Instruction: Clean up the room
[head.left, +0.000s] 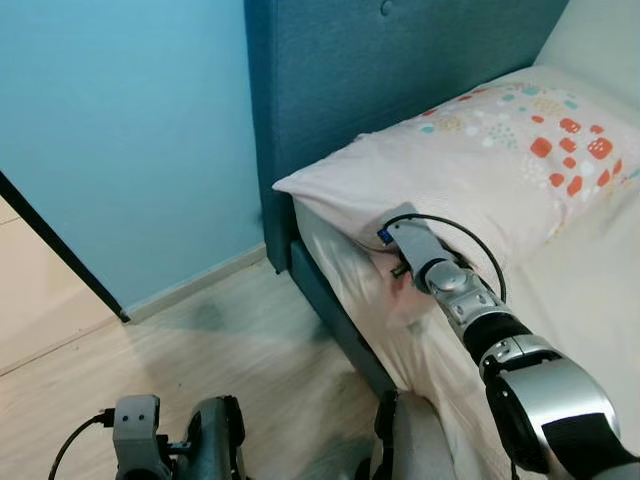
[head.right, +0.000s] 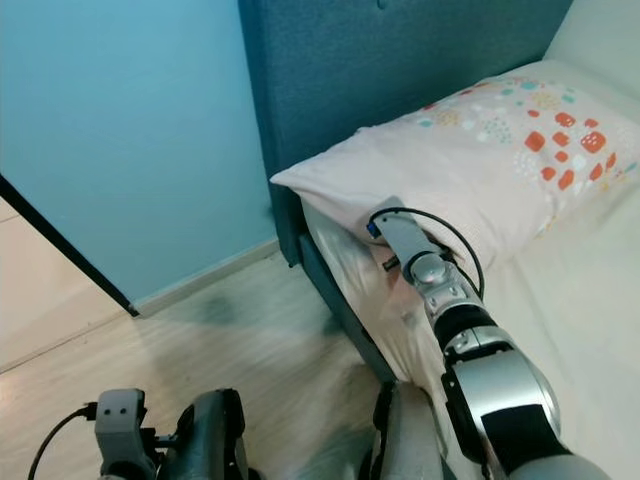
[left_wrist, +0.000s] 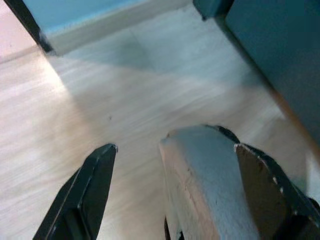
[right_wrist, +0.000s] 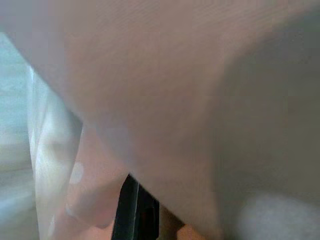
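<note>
Pillow (head.left: 470, 170): we find it lying at the head of the bed (head.left: 590, 300), its back against the dark teal headboard (head.left: 400, 70) and its near corner jutting past the mattress edge toward the wooden floor (head.left: 200, 350). Its case is pale pink with orange and teal spots over the half further from that corner.

The right end effector (head.left: 392, 272) is pushed in under the overhanging corner of the pillow, at the edge of the bed. In the right wrist view we make out pink fabric pressed close and part of one black finger (right_wrist: 134, 212); whether the fingers are apart or together we cannot tell.

The left end effector (left_wrist: 172, 195) hangs low over the floor beside the bed frame, its fingers spread and holding nothing.

We judge the pillow light, soft and limp: it will sag and fold around any single point of hold, and the case fabric may slide over the filling. The overhanging corner seems the most reachable place to pinch; a grip that takes in filling as well as case would likely hold better.
</note>
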